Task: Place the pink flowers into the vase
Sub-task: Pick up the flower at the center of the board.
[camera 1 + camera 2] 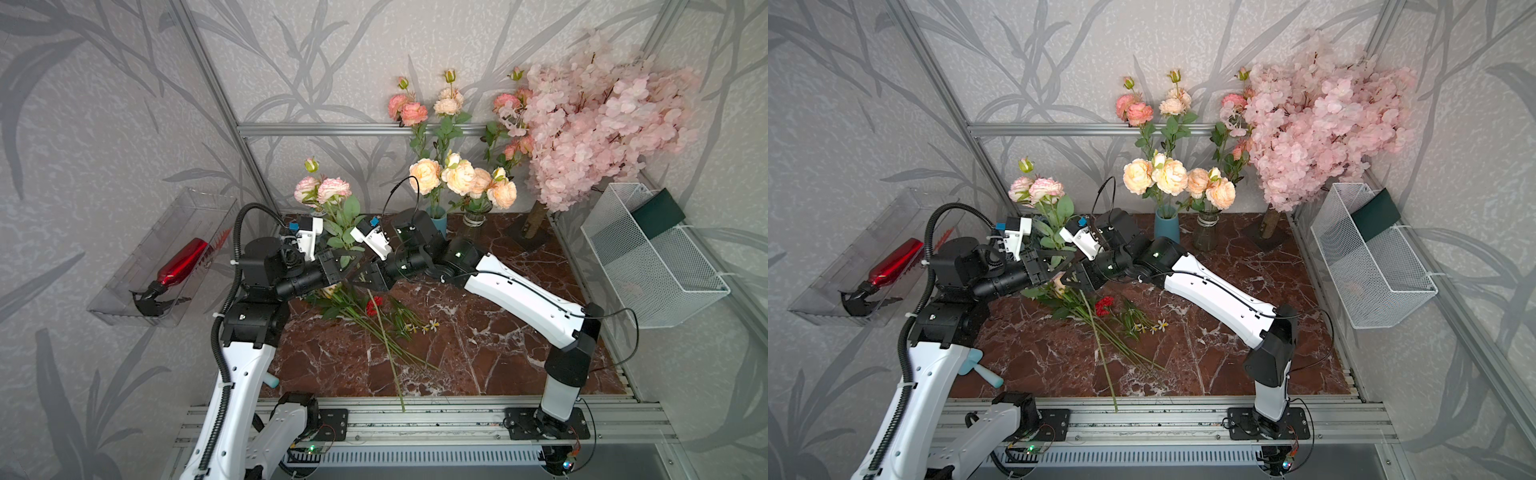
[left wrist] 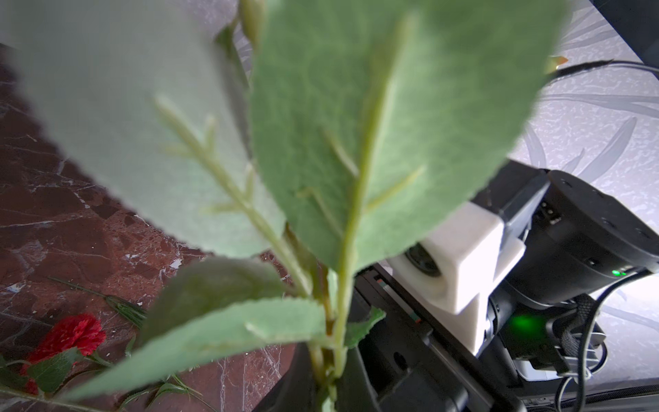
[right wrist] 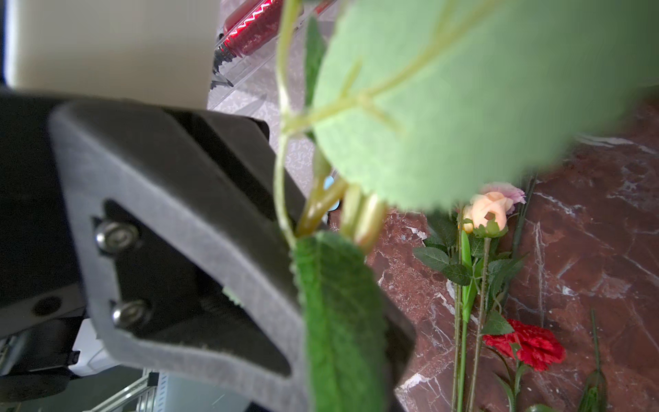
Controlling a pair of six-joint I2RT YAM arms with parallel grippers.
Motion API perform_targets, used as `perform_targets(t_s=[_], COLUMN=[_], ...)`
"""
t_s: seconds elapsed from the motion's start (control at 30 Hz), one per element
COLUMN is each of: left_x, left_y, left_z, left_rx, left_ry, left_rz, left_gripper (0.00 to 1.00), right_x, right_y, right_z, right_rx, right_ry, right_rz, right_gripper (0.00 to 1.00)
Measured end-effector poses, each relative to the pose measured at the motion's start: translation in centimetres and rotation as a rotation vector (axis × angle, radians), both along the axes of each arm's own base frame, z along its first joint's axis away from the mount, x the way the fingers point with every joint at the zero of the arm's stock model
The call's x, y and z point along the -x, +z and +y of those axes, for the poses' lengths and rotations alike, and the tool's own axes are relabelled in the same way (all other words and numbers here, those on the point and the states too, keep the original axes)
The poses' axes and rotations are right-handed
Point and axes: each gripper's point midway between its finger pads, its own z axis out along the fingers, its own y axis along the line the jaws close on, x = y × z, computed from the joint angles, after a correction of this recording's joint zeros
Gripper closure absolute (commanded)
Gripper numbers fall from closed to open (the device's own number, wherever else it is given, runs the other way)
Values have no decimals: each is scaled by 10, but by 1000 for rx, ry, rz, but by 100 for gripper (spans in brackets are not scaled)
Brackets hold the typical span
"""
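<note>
Your left claw [image 1: 347, 266] grips the pink flowers [image 1: 332, 189] by the stem; the heads above it show only in both top views. Beside it, your right claw [image 1: 357, 282]: grip unclear.

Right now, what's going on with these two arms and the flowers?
The left gripper holds a pink rose spray upright above the table, jaws shut on its stem. The right gripper sits right beside it at the same stem; whether its jaws grip it is unclear. More pink flowers and a red carnation lie on the marble table. The blue vase and glass vase at the back hold other flowers; the held spray is in neither.
</note>
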Motion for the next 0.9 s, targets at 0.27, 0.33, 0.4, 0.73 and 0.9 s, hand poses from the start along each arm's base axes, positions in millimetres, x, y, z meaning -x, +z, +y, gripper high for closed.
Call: perform_targets(t_s=[0.27,0.33,0.4,0.73,0.9], left_x=[1,2,2,2,0], left_y=[1,2,2,2,1], left_z=[0,1,1,1,1], left_rx=[-17,-22,-24,-29,-30], left_ry=[-2,0,2,0,4], left_rz=[-11,-14,-12,-9,-4], left_gripper=[100,100,100,100,100], right_x=[0,1,1,-9,-13], right_y=[1,2,3,13,17], right_z=[0,0,1,-6,-9], right_rx=[-1,-5,-7,-14,-26], right_ry=[-3,0,2,-27,-32], right_rz=[3,2,1,-34,-40], right_gripper=[100,100,100,79,85])
